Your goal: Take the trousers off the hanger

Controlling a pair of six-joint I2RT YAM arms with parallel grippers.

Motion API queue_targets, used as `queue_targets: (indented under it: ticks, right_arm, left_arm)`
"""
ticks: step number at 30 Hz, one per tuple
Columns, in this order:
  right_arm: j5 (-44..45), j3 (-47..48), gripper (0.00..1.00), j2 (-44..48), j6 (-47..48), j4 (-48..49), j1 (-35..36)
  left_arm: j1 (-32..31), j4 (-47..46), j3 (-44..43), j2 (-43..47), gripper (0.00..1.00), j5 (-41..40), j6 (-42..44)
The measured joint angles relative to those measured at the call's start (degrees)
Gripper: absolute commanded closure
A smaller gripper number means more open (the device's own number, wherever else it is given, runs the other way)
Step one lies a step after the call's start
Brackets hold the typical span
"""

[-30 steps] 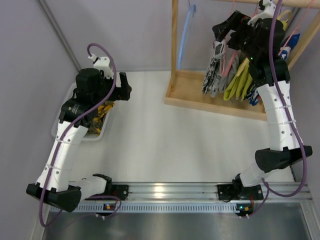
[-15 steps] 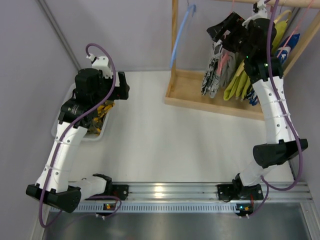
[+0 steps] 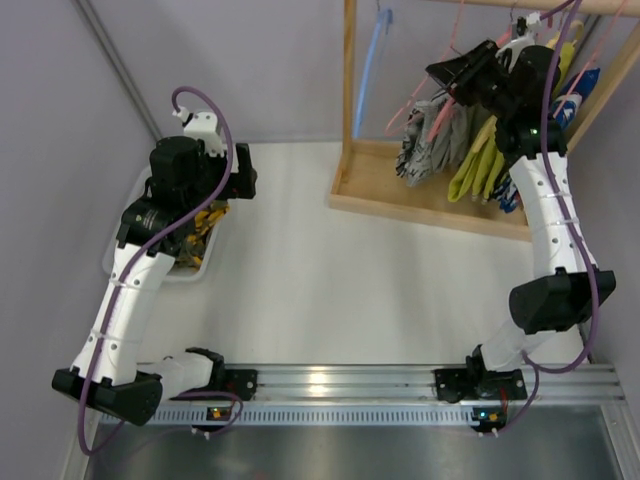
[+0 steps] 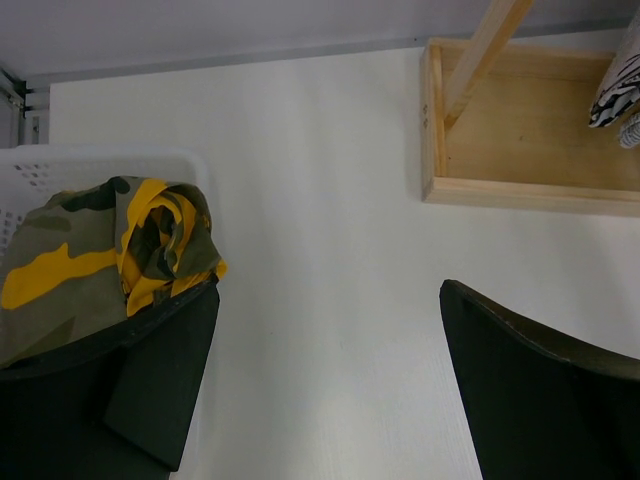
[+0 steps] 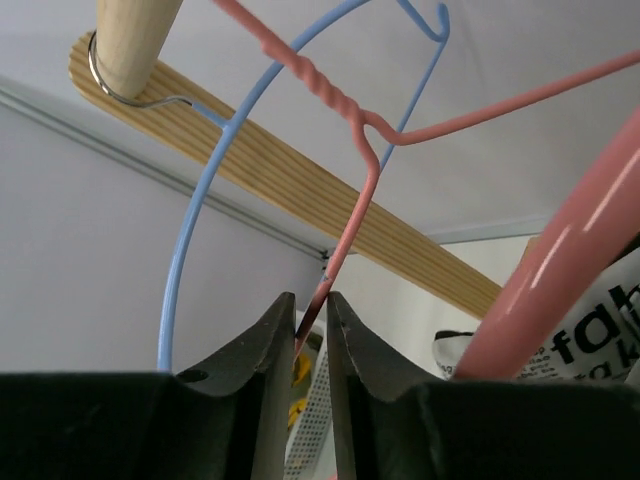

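The trousers (image 3: 412, 150), black-and-white print, hang from the thin pink-red hanger (image 3: 408, 106) on the wooden rack; their edge shows in the left wrist view (image 4: 620, 80). My right gripper (image 3: 452, 76) is up at the rack, shut on the hanger. In the right wrist view the hanger's wire (image 5: 352, 215) runs down from its twisted neck into the narrow gap of the right gripper (image 5: 310, 298). My left gripper (image 3: 245, 170) hovers open over the table by the basket, and nothing lies between the fingers of the left gripper (image 4: 328, 290).
A light blue hanger (image 5: 195, 230) and a thick salmon-pink hanger (image 5: 560, 280) hang beside the held one under the wooden rod (image 5: 130, 40). Grey (image 3: 452, 140) and yellow-olive (image 3: 478, 165) garments hang nearby. The rack's wooden base (image 3: 400, 205) lies below. A white basket (image 4: 100, 160) holds camouflage clothing (image 4: 120, 250).
My right gripper's jaws closed onto the thin hanger wire. The hanger's arm tilted out to the left and the trousers shifted slightly. The left arm stayed still.
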State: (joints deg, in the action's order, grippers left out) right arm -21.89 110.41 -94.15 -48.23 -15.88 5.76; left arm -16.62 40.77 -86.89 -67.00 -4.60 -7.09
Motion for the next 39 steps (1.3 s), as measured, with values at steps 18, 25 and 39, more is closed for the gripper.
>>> queue_targets:
  ticks: [18, 25, 39]
  right_arm:
    - [-5.5, -1.8, 0.68, -0.9, -9.6, 8.7, -2.8]
    - [-3.3, 0.5, 0.49, -3.3, -10.4, 9.4, -1.0]
    - [1.9, 3.4, 0.58, -6.3, -10.9, 9.0, 1.7]
  left_arm:
    - [0.0, -0.1, 0.0, -1.0, 0.01, -0.6, 0.2]
    - [0.0, -0.1, 0.0, -1.5, 0.01, -0.6, 0.2]
    - [0.0, -0.1, 0.0, -1.8, 0.01, -0.7, 0.3]
